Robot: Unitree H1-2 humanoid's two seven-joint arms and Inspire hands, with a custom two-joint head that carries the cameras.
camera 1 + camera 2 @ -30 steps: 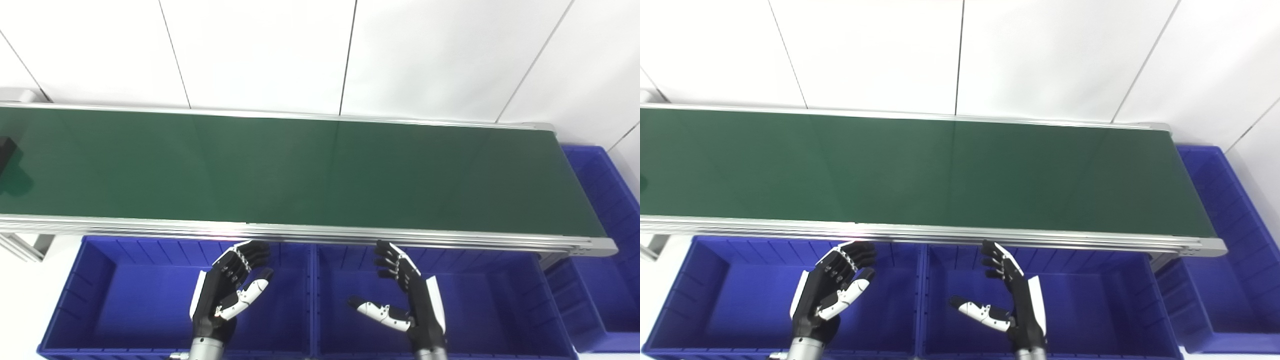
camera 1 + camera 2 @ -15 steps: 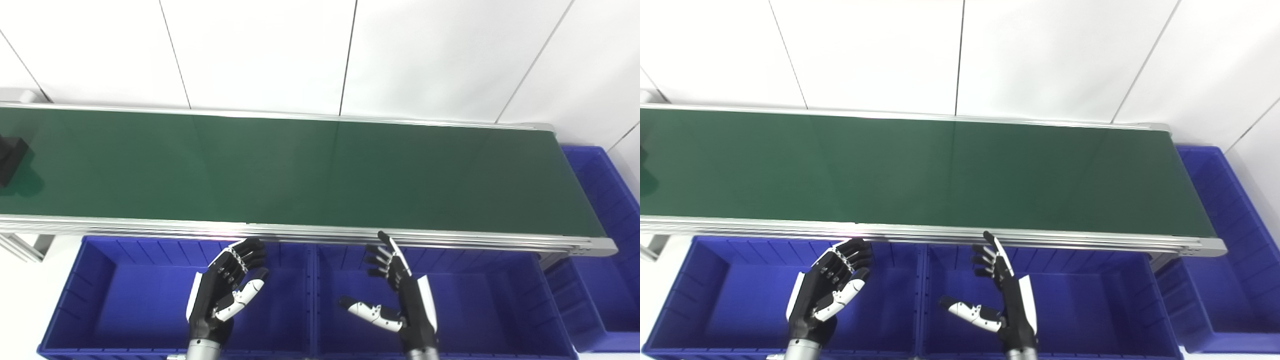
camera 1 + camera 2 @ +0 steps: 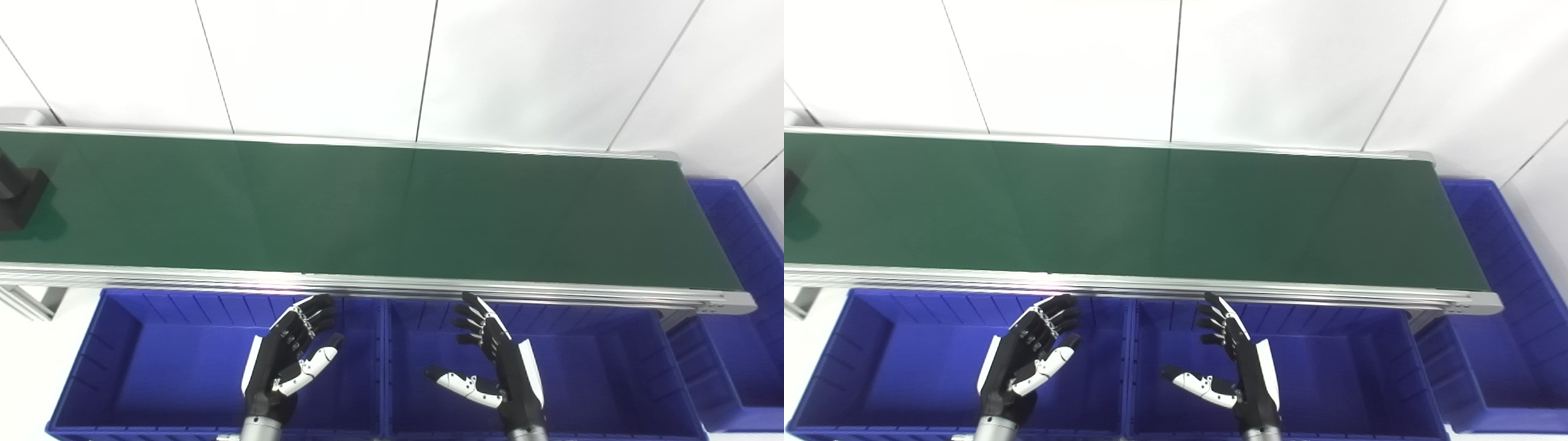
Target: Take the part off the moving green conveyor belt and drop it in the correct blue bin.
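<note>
belt point(image 3: 392, 208) bare mid-span | dark part point(image 3: 18, 195) far left (cropped) | bins point(image 3: 184, 367) open-topped

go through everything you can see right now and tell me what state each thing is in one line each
Part: dark, on the belt at its far left end, cut by the frame edge, untouched.
Belt: otherwise bare.
Left bin: holds no part.
Middle bin: holds no part.
Right bin: no part seen inside.
Left hand: open, above the left bin.
Right hand: open, above the middle bin.
</note>
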